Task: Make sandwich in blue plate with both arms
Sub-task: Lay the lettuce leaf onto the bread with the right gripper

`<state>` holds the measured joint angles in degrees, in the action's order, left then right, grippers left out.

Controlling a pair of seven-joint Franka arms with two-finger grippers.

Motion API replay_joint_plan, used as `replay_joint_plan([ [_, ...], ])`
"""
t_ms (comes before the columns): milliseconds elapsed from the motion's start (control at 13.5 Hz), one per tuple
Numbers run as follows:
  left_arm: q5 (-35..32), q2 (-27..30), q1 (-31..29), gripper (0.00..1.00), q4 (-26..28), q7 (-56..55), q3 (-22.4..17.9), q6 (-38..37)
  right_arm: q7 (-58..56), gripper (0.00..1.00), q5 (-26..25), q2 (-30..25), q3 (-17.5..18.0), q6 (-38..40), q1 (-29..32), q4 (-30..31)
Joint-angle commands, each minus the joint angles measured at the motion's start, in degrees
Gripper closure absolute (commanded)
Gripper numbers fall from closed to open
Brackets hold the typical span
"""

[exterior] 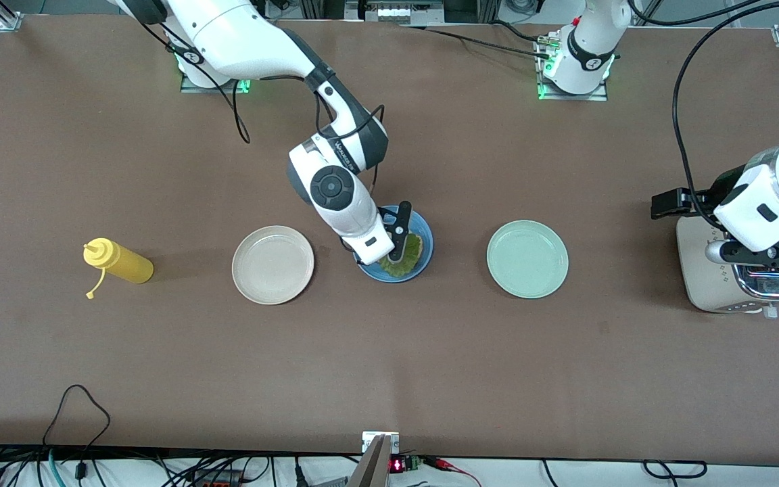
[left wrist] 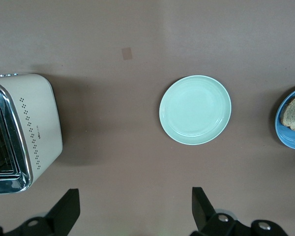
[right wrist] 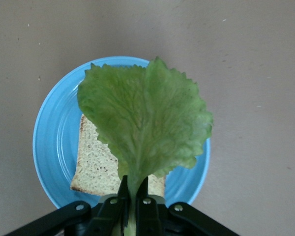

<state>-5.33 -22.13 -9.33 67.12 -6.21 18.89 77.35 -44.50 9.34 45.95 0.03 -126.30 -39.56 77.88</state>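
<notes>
A brown table (exterior: pixel 389 352) carries three plates in a row. The blue plate (exterior: pixel 425 238) sits in the middle, between a beige plate (exterior: pixel 272 264) and a pale green plate (exterior: pixel 527 259). One slice of toasted bread (right wrist: pixel 96 164) lies on the blue plate. The right gripper (exterior: pixel 397 251) is over that plate, its jaws clamped on the stem of a ruffled green lettuce leaf (right wrist: pixel 145 120), which spreads out from the jaws above the bread and covers much of it. The left gripper (left wrist: pixel 132 209) hovers over a cream toaster (exterior: pixel 707 270) at the left arm's end of the table, its jaws spread wide apart and holding nothing. A yellow squeeze bottle (exterior: pixel 119 262) lies on its side near the right arm's end, well apart from both sets of jaws.
</notes>
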Motion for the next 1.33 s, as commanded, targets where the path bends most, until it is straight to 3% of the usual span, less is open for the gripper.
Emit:
replay_joint_plan([
  [0, 1.11, 0.51, -0.16, 0.00, -0.50, -0.12, 0.10, -1.06, -0.50, 1.00, -0.81, 2.03, -0.39, -0.53, -0.70, -1.94],
  [517, 1.20, 0.51, -0.16, 0.00, -0.50, -0.03, 0.10, -1.06, -0.41, 0.99, -1.16, 3.88, -0.47, -0.62, -2.19, -1.94],
  [591, 1.20, 0.51, -0.16, 0.00, -0.50, -0.03, 0.10, -1.06, -0.41, 0.94, -1.77, 3.88, -0.47, -0.53, -2.45, -1.85],
  [664, 1.20, 0.51, -0.16, 0.00, -0.50, -0.03, 0.10, -0.97, -0.15, 0.69, -1.78, 4.05, -0.47, -0.18, -2.89, -1.77],
  [738, 1.20, 0.51, -0.16, 0.00, -0.50, -0.03, 0.10, -1.06, 1.85, 0.23, -1.95, 4.06, -0.47, -0.09, -3.24, -1.77],
  [812, 1.20, 0.51, -0.16, 0.00, -0.50, -0.03, 0.10, -1.06, 3.53, 0.00, -1.96, 3.97, -0.47, 0.00, -3.85, -1.77],
  [1255, 1.20, 0.51, -0.08, 0.00, -0.59, -0.12, 0.19, -0.97, 10.83, 0.00, -1.96, 2.74, -0.91, 0.00, -4.83, -1.85],
])
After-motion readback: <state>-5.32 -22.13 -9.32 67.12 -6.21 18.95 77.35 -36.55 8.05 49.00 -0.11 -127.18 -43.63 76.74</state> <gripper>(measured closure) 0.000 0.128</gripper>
